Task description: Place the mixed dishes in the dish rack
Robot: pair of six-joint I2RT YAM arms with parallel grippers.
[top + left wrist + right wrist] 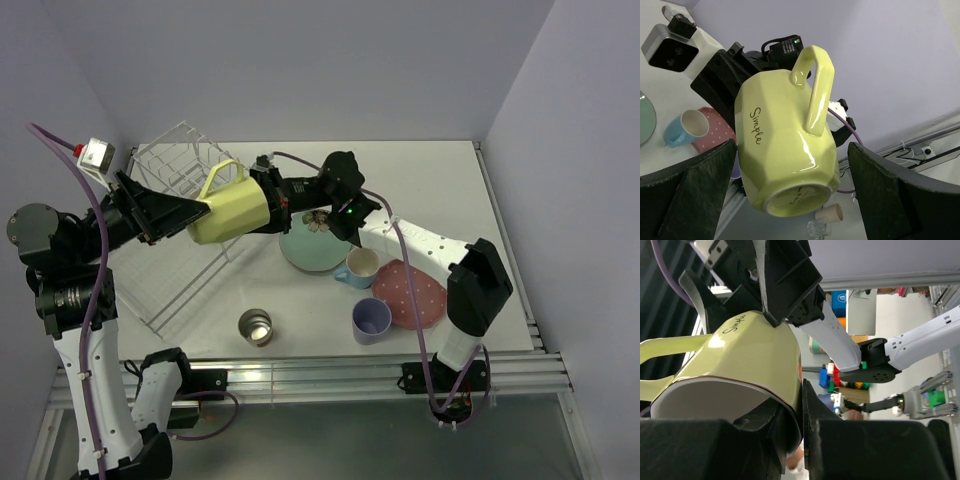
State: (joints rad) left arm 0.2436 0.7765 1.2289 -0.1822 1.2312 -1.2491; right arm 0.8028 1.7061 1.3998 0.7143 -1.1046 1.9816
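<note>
One white wire dish rack (180, 165) takes up the left of the table (440, 180), with a raised slotted tier at the back and a flat tray in front.

There are two plates, both round and flat. The mint-green flower plate (305, 250) lies mid-table, and the pink white-dotted plate (415, 295) lies to the right of it, nearer the front.

There are two mugs. The yellow mug (228, 215) is glossy and faceted, with "Simple" in script on its side. It hangs on its side in the air over the right edge of the rack, between the two grippers. The light blue mug (358, 266) is smooth with a pale inside and stands between the two plates.

There are two cups. The lavender cup (371, 320) stands upright just beside the pink plate. The small shiny metal cup (256, 327) stands alone near the front edge.

The right gripper (800, 415) is clamped on the yellow mug's rim, with one finger inside the wall and one outside. The left gripper (795, 200) is spread wide, its dark fingers (700, 195) on either side of the mug's base, with a gap showing on the handle side.
</note>
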